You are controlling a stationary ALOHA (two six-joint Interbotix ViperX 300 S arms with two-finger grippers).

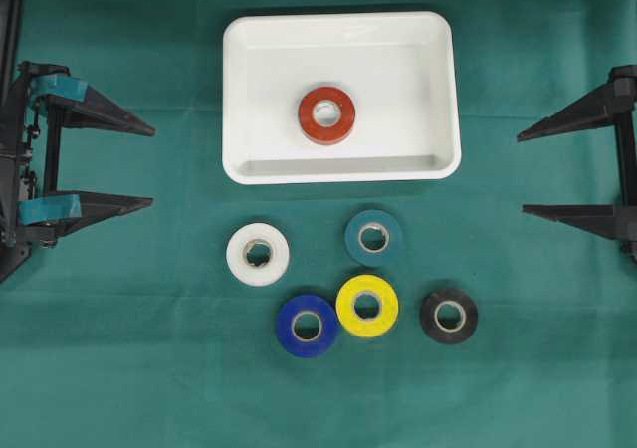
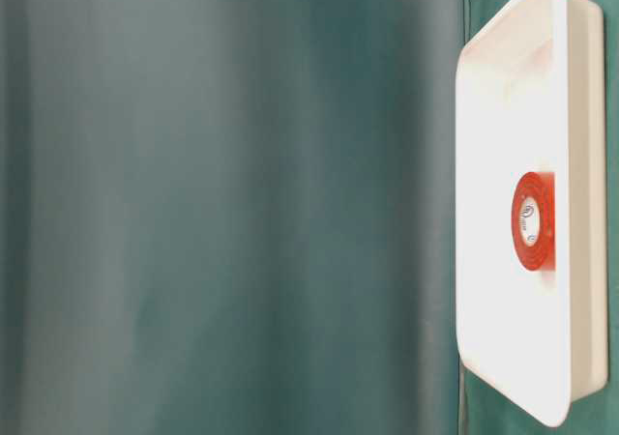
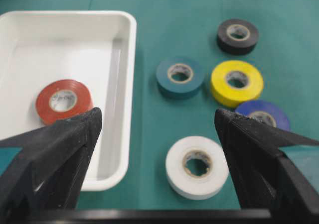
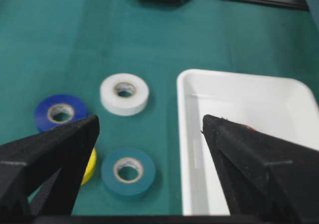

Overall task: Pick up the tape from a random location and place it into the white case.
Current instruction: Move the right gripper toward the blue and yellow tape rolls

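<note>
At far left of the overhead view, the left gripper [image 1: 149, 164] is seen w/ jaws spread wide, nothing held between them; teal tape is wrapped on its two black fingers near the base. Just right of centre-top, the shallow rectangular white plastic case w/ rounded corners [image 1: 239, 100] is laid on the green cloth-covered table [image 1: 119, 368]. One red tape roll [image 1: 327, 114] is found lying flat inside the case, roughly mid-floor, clear of the walls. Below the case, outside it, five more rolls are laid flat: a white tape roll [image 1: 258, 254] at left, then a blue tape roll [image 1: 307, 325] lower down, touching or nearly touching a yellow tape roll [image 1: 367, 306] beside it. A teal tape roll [image 1: 373, 236] is set above the yellow one, nearest the case rim. A black tape roll [image 1: 449, 316] is placed furthest right, apart from the rest. At far right, the right gripper [image 1: 520, 172] is shown w/ jaws fully apart, empty.
</note>
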